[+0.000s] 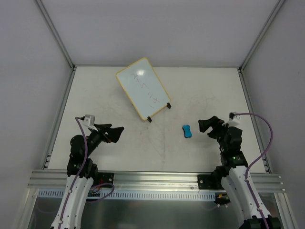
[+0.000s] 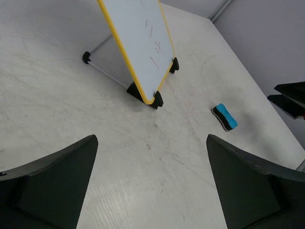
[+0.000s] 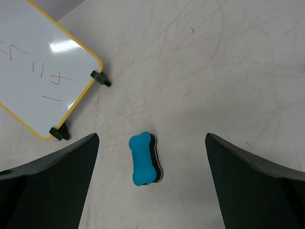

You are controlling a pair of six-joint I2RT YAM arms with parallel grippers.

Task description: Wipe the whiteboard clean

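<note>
A scuffed off-white surface [image 1: 95, 105], enclosed by grey panel walls [image 1: 157, 28], carries a blue bone-shaped eraser [image 1: 187, 130]. Beyond and left of the eraser, the glossy yellow-rimmed whiteboard [image 1: 143, 88] stands tilted, faintly marked red. The right hand [image 1: 204, 127], near the eraser, and the left hand [image 1: 116, 134], well apart from it, both gape empty.

I see bare scuffed white tabletop [image 1: 200, 95] between my right gripper [image 1: 208, 127] and the small blue bone-shaped eraser [image 1: 187, 130]; the propped yellow-rimmed whiteboard [image 1: 143, 88] stands well apart.

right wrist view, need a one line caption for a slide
Open right gripper framing the blue eraser, with the red-marked whiteboard propped nearby.
</note>
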